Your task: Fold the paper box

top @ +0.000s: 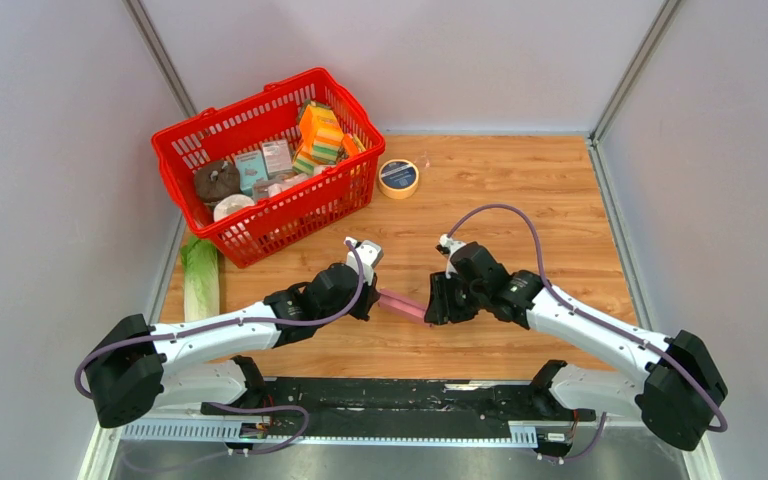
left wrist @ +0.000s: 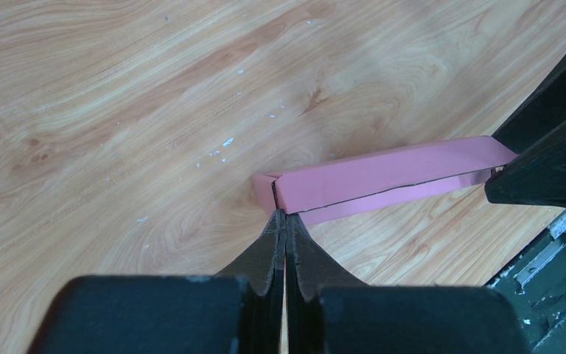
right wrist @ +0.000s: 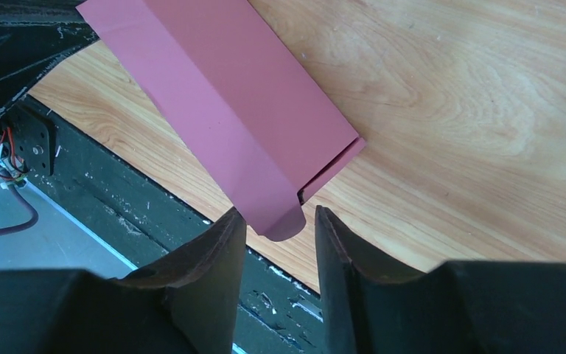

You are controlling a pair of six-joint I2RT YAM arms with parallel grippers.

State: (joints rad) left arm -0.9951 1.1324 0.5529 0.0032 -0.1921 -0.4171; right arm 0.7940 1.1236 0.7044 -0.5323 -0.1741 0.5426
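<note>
Paper box spans between both arms over the near middle of the table. Left gripper, stretched rightward, pinches its end tight. Right gripper, stretched leftward, has its fingers apart around the opposite tab.

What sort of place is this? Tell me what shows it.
Probably a robot test cell: plain grey walls enclose a wooden table, left arm and right arm are mounted at its near edge, and a red shopping basket holds assorted goods.
</note>
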